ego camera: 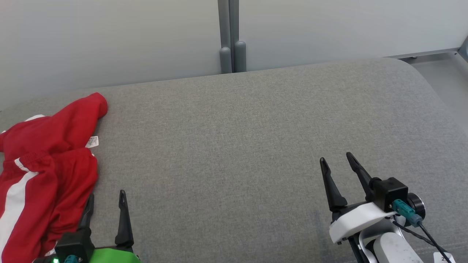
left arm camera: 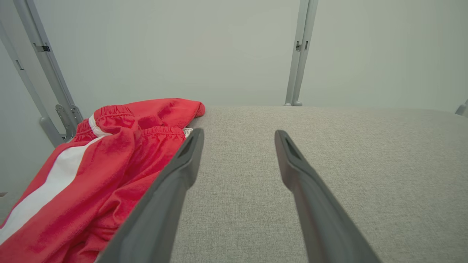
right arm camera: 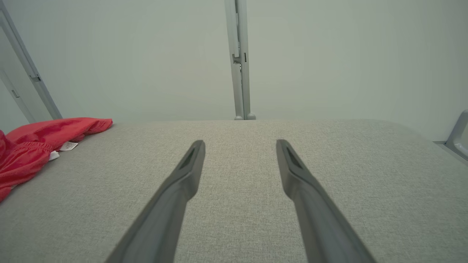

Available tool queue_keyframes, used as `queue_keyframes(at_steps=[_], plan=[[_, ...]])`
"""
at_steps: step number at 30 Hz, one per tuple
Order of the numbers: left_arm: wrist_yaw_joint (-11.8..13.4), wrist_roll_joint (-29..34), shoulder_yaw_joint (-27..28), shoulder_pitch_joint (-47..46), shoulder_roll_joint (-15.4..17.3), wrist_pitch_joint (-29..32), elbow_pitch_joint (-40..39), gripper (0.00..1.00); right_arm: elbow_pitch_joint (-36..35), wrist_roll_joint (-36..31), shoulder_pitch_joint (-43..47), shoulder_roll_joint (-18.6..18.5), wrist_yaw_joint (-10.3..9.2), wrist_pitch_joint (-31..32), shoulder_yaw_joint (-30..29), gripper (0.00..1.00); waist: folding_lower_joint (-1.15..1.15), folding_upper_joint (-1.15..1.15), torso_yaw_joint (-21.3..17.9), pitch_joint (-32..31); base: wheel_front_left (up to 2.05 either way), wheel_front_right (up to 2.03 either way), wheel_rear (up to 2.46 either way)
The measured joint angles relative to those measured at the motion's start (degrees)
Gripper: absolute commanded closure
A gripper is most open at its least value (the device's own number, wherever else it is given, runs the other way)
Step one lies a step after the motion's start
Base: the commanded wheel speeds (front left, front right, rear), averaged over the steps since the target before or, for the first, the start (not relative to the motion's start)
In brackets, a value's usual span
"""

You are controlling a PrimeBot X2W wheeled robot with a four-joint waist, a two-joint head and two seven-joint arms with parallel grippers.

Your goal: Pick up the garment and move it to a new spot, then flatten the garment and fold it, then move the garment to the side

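The left gripper [ego camera: 106, 193], at seven o'clock, is gaping wide and holding nothing, just beside the one crumpled red cloth garment with white stripes [ego camera: 47, 164], which is lying at nine o'clock on the grey woven surface [ego camera: 234, 146]. The right gripper [ego camera: 335, 157], at four o'clock, is also standing open and empty. The garment is looking light and limp, so pinching its elastic waistband seems best.

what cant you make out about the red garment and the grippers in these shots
Garment, head view: the left and bottom edges cut it off, and it lies crumpled, so its full shape is unclear.
Label, head view: too small to read.
Left gripper, left wrist view: one finger covers the garment's near edge, so contact cannot be told.
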Motion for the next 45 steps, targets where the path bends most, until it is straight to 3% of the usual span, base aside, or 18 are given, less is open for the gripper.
queue_keyframes(at_steps=[5, 39, 45], plan=[[0.0, 2.0, -0.3, 0.1, 0.0, -0.5, -0.7, 0.0, 0.0, -2.6, 0.0, 0.0, -0.49, -0.5, 0.3, 0.0, 0.0, 0.0, -0.1, 0.0, 0.0, 0.0, 0.0], [0.0, 2.0, -0.7, 0.1, 0.0, -0.6, -0.7, 0.0, 0.0, -2.5, -0.1, 0.1, -0.35, -0.5, -0.5, 0.0, 0.0, 0.0, 0.1, 0.2, 0.0, 0.0, 0.0], [-0.1, 2.0, -1.8, 0.1, 0.0, -0.6, 0.4, 0.0, -0.2, -2.5, 0.0, 0.1, -0.42, -0.5, -2.0, 0.0, 0.0, 0.0, 2.3, 0.2, 0.0, 0.0, 0.0]])
